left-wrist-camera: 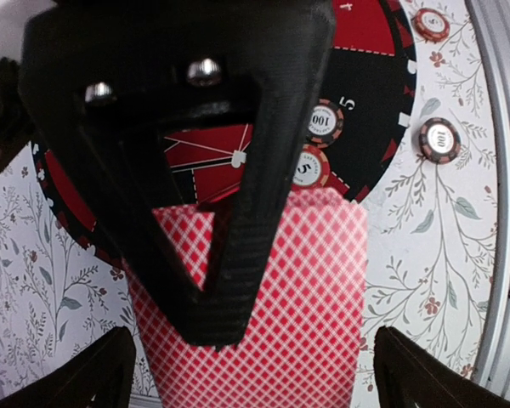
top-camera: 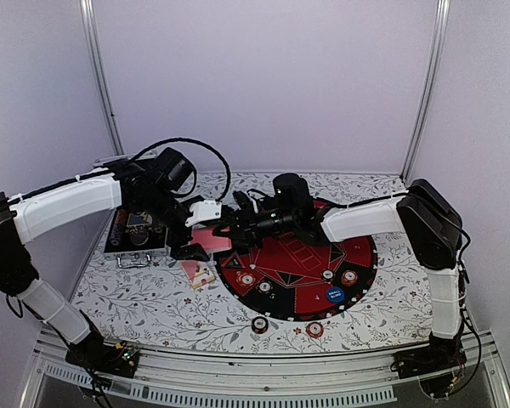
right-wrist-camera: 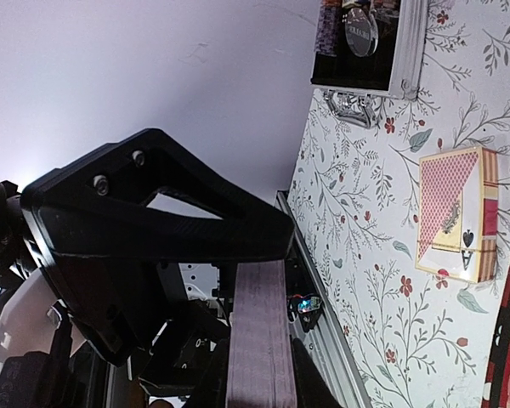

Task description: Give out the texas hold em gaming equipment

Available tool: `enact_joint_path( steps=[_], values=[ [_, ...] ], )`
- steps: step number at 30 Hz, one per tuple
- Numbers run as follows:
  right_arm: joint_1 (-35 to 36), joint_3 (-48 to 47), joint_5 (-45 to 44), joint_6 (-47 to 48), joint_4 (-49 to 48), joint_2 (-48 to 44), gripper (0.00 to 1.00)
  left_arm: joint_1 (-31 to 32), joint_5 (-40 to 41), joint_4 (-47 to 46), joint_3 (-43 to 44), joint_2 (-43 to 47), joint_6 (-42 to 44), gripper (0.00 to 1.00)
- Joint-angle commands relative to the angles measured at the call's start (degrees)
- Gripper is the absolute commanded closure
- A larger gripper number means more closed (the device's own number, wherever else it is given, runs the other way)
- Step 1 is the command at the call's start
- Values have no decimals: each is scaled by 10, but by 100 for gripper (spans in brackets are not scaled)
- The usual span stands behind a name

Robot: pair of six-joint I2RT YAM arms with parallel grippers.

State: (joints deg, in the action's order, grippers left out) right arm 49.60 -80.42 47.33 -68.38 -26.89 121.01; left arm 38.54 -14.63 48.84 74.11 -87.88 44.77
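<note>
A deck of pink-red-backed playing cards [top-camera: 212,240] hangs over the mat's left rim, between the two grippers. My right gripper [top-camera: 228,229] is shut on it; in the right wrist view the deck's edge [right-wrist-camera: 259,331] stands between its fingers [right-wrist-camera: 319,387]. My left gripper [left-wrist-camera: 255,382] is open, one fingertip [left-wrist-camera: 93,374] on each side of the deck's chequered back [left-wrist-camera: 314,297] and apart from it. Poker chips [left-wrist-camera: 323,123] lie on the black-and-red mat [top-camera: 357,251]. A blue button disc [top-camera: 335,296] lies near the mat's front edge.
A silver case [top-camera: 136,231] with black lining lies open at the left. A card box [top-camera: 198,274] lies on the floral cloth beside the mat. Two chips [top-camera: 260,324] sit off the mat near the table's front edge. The right gripper's black finger [right-wrist-camera: 153,212] fills much of the right wrist view.
</note>
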Motion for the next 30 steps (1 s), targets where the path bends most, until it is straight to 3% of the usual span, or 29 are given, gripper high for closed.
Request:
enact_joint_path(
  steps=[1,12,24,30],
  values=[
    [4,-1,17,-10,-39,9,87,8,-5,-4,25,-16,17,0],
    [4,9,25,-30,-68,10,88,9,-27,10,10,-9,21,0],
    [4,22,33,-56,-97,15,90,7,3,-21,9,-27,7,0],
    [4,20,32,-62,-98,16,90,8,3,-24,2,-21,10,7]
  ],
)
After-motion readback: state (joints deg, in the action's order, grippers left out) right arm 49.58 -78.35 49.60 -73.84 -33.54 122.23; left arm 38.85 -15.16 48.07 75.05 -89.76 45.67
